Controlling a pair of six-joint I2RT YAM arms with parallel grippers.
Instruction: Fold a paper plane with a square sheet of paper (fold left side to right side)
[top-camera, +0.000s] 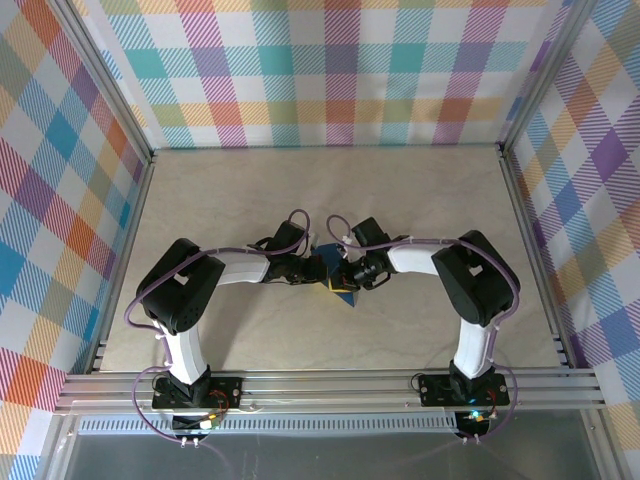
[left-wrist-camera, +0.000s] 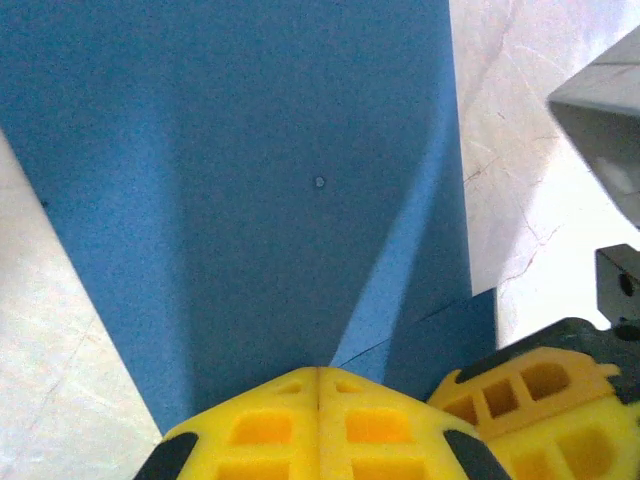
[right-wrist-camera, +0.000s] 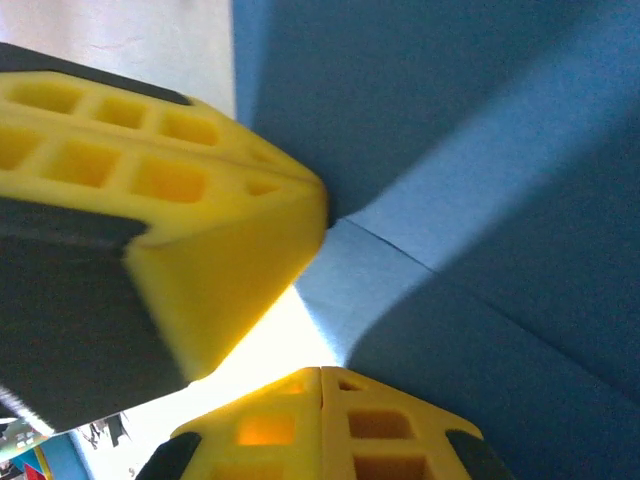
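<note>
Top view: both arms meet mid-table (top-camera: 250, 200). The dark-blue sheet of paper (top-camera: 343, 293) lies just below frame centre, under the left gripper (top-camera: 320, 272) and the right gripper (top-camera: 347, 275), which sit nearly tip to tip.

Left wrist: the paper fills the upper middle. The left gripper (left-wrist-camera: 318, 375), bottom centre, has its jaws nearly closed, most likely with the sheet pinched between them. A lighter band runs up from the tip, light falling between shadows.

Right wrist: the paper is upper right with a crease line across it. The right gripper (right-wrist-camera: 320, 375), bottom centre, is also nearly closed, most likely pinching the paper's edge.

Handling, my read: thin, light and floppy, it slides on the smooth top and any crease is permanent. Pin it with one closed tip and take a free edge or corner with the other.

No brand, label or writing is readable.
</note>
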